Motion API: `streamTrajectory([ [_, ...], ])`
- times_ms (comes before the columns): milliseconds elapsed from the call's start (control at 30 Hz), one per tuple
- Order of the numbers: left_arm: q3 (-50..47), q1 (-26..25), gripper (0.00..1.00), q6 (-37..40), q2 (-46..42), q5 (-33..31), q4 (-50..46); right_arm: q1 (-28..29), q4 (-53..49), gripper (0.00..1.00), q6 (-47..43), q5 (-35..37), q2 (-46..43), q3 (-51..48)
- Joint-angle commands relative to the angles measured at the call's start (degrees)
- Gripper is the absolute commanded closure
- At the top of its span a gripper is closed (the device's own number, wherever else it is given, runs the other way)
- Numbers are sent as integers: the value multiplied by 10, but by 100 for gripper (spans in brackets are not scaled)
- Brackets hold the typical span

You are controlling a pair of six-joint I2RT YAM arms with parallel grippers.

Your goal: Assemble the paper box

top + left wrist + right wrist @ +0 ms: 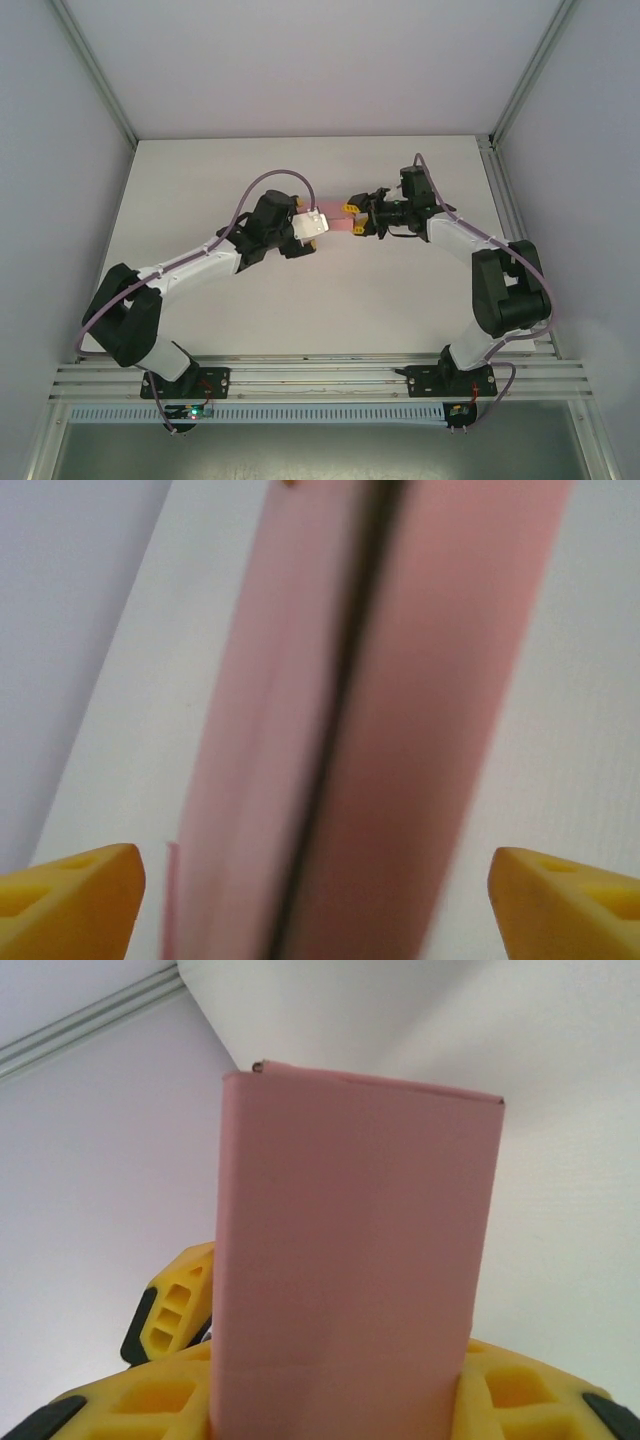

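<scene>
The paper box [338, 226] is a folded pink card box held above the table between the two arms. My right gripper [356, 220] is shut on one end of it; in the right wrist view the paper box [355, 1240] stands up from between my right gripper's [335, 1405] yellow fingers. My left gripper [312, 226] is at the other end. In the left wrist view the paper box [400, 730] runs down between my left gripper's [312, 885] wide-apart fingertips [80, 900], with a bare gap on each side, so it is open.
The white table [200, 180] lies under both arms, with grey walls around it and a metal rail [320, 375] along the near edge. One yellow finger of the left gripper [175, 1305] shows behind the box in the right wrist view.
</scene>
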Motion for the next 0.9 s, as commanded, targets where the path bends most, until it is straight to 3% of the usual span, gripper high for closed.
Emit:
streamTrajectory([
  [0,19,-6,26,12,2,18,11,8,-31,58,-5,-23,-6,0],
  [167,26,-6,43,16,5,20,-8,8,-42,55,-14,-19,-3,11],
  [300,38,-7,53,11,18,8,-30,10,-61,44,-42,-6,-15,22],
  [333,38,-7,55,8,20,9,-28,8,-77,36,-58,-1,-19,26],
  [367,37,-6,55,6,22,13,-31,7,-87,15,-80,5,-24,31],
  [400,40,-6,56,6,25,20,-40,5,-91,2,-106,16,-29,35],
  [533,69,-3,59,-40,48,54,-114,3,-155,2,-241,157,-72,48],
  [633,76,1,61,-47,56,89,-179,5,-234,2,-378,317,-129,80],
  [733,84,18,61,-56,56,144,-222,3,-212,2,-503,436,-193,72],
  [800,95,35,60,-56,57,197,-259,-14,-113,2,-545,400,-238,29],
  [867,109,49,60,-56,63,228,-291,-27,-27,2,-519,355,-285,-35],
])
